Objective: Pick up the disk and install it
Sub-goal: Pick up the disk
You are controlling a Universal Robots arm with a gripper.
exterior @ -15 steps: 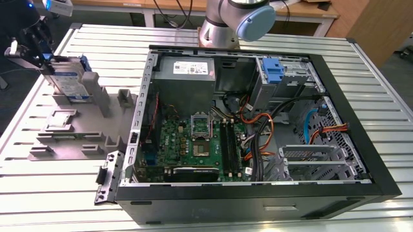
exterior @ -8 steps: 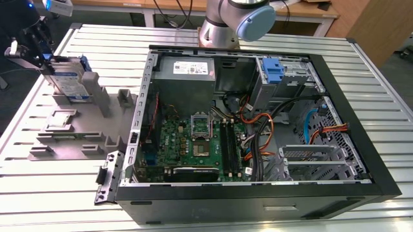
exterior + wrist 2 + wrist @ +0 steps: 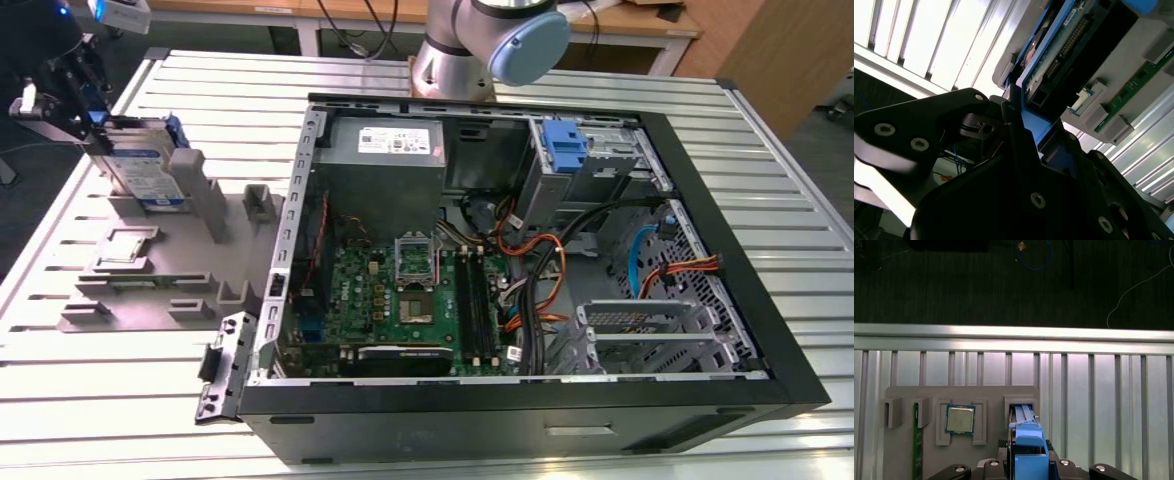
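Second wrist view: the black fingers (image 3: 1016, 137) are clenched on the blue plastic frame of the disk (image 3: 1064, 42), one on each side of its end, with no gap showing between pad and plastic. In the first wrist view the gripper (image 3: 1026, 462) holds that same blue end of the disk (image 3: 1026, 440), and the rest of it runs down into a slot of the grey holder (image 3: 989, 395).

The step in hand looks like drawing the disk out of that slot. To do it well, I judge the pull should run straight along the slot walls, with the disk kept upright so the frame does not bind or twist in the grip.

In the exterior view the gripper (image 3: 67, 95) sits at the top edge of the disk (image 3: 140, 160), which stands on end in the holder (image 3: 134, 290), at the view's left on the slatted table (image 3: 80, 400).

Beside the slot the holder also carries a square chip (image 3: 959, 419) and a green memory stick (image 3: 917, 440). The open computer case (image 3: 534, 405) lies well apart, toward the exterior view's right.
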